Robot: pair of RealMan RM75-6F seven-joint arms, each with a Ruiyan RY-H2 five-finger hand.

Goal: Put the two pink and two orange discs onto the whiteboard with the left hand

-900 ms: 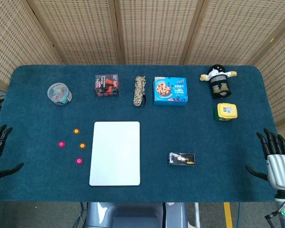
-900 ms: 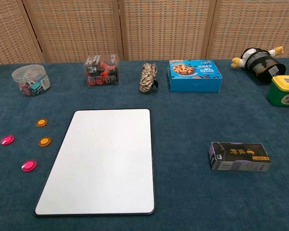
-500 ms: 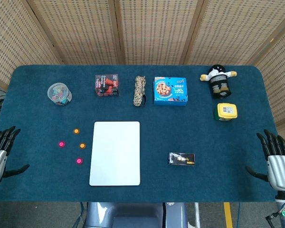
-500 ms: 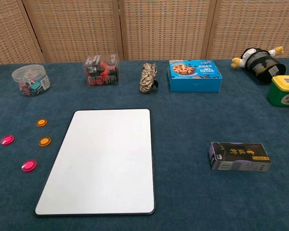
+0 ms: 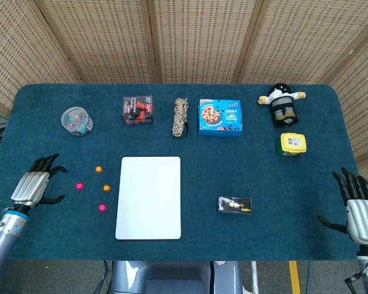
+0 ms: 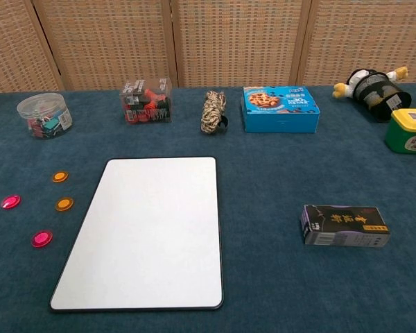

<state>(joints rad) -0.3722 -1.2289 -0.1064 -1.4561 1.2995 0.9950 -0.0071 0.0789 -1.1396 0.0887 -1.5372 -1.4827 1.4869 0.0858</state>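
Note:
The whiteboard [image 5: 148,197] [image 6: 146,229] lies flat in the middle of the blue table with nothing on it. Left of it sit two orange discs [image 5: 99,169] [image 5: 107,188] [image 6: 59,177] [image 6: 64,204] and two pink discs [image 5: 79,186] [image 5: 102,207] [image 6: 10,202] [image 6: 41,238]. My left hand [image 5: 37,185] hovers over the table left of the discs, fingers spread, holding nothing, a short way from the nearest pink disc. My right hand [image 5: 357,208] stays at the table's right edge, fingers apart and empty. Neither hand shows in the chest view.
Along the back stand a clear tub of clips [image 5: 76,120], a clear box of red clips [image 5: 138,110], a rope bundle [image 5: 181,116], a blue cookie box [image 5: 219,117], a plush toy [image 5: 283,104] and a yellow container [image 5: 293,144]. A small black box [image 5: 234,204] lies right of the whiteboard.
My left hand has come in from the table's left edge, moving right and lower toward the discs. The discs, whiteboard and right hand have not moved.

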